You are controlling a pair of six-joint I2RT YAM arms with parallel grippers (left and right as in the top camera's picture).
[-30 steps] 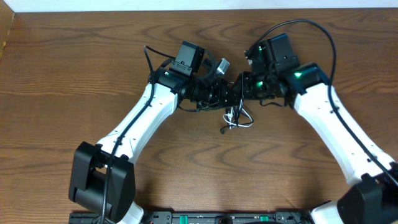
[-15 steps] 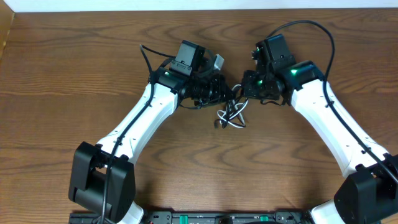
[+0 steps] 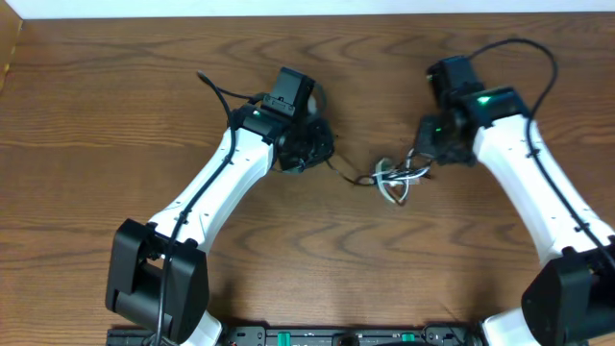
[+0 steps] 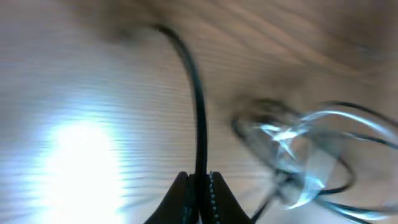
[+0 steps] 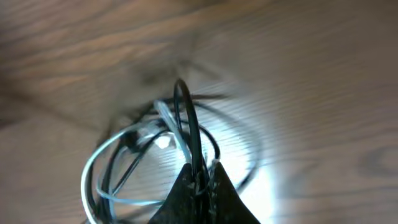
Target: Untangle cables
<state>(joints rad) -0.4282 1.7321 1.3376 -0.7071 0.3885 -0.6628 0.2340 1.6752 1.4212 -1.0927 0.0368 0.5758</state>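
Observation:
The cables hang as a small tangle of black and white cords above the wooden table between my two arms. One black cable stretches from it to my left gripper, which is shut on that cord. In the left wrist view the black cable runs straight up out of the closed left gripper, with the tangle blurred to the right. My right gripper sits at the tangle's right side. In the right wrist view this gripper pinches a black cable, beside white loops.
Thick black arm wires arch over the right arm and behind the left arm. The table's far edge runs along the top, and the arm bases stand at the near edge.
The right gripper closed on a black cable and pulled right. The left gripper drew back left. The tangle moved right and a black cord is now stretched out from it.

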